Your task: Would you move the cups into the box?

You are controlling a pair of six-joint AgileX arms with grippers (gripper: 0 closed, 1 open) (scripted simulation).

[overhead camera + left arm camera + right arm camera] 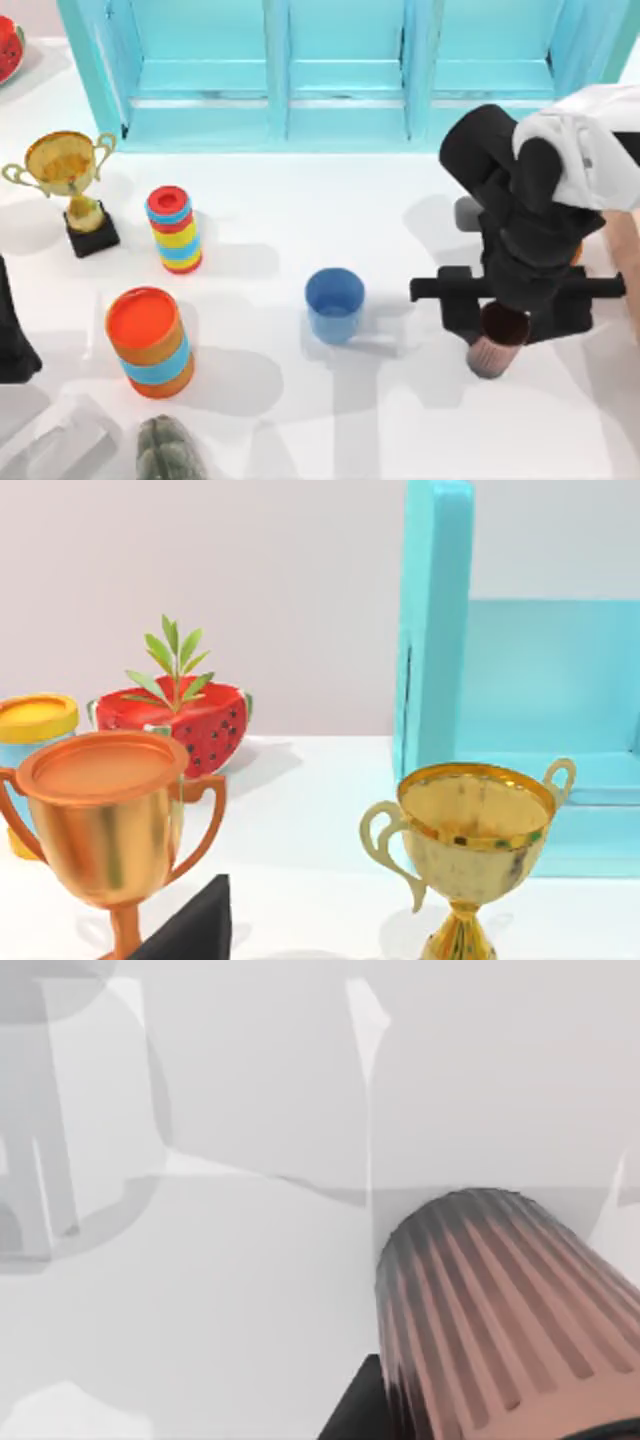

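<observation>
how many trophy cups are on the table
2. A gold trophy stands at the table's left near the turquoise cabinet; the left wrist view also shows a copper trophy beside it. Others may be hidden.

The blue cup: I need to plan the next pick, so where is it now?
In the top view the blue cup stands upright near the table's middle, between the orange-lidded striped can on its left and the ribbed brown cup on its right.

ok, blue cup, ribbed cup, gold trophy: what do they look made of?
Blue cup: likely plastic, matte, uniform colour, no glints. Ribbed cup: possibly ceramic or plastic, matte pinkish-brown grooved outside, dark inside; right gripper is at it. Gold trophy: looks like metal, glossy with dark tarnish specks, though gilt plastic is possible.
</observation>
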